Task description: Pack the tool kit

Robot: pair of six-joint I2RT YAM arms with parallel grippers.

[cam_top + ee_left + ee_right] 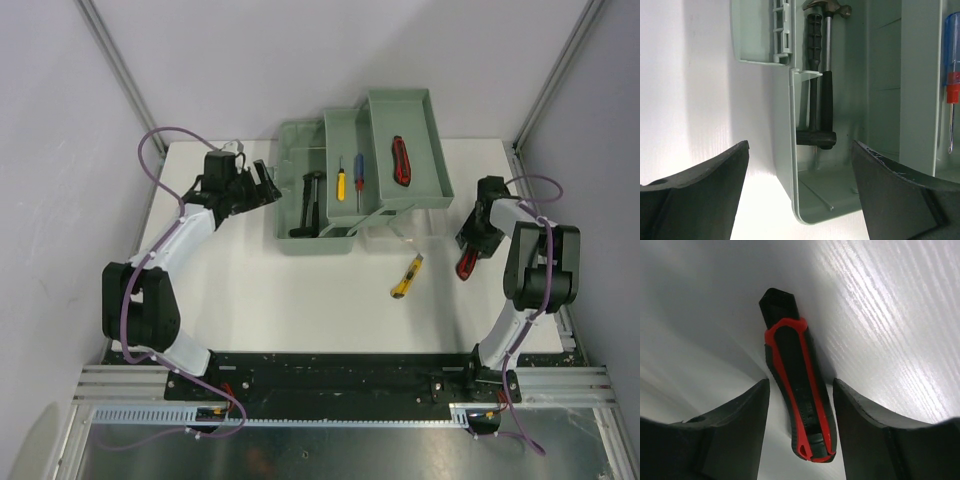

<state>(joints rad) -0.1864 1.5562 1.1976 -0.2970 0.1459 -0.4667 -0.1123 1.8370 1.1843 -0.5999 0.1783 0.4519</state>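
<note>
Green toolbox (312,246) sits open at the back middle of the table (300,310), hammer (826,100) inside. My left gripper (800,146) gapes wide at its left end. Off to the right, my right gripper (801,382) straddles a red-and-black handle (790,352) lying on the table. It is not pinching yet.

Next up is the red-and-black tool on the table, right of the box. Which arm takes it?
Right. The right gripper straddles the red-and-black tool, one finger on either side; the left gripper sits at the box's left end.
</note>
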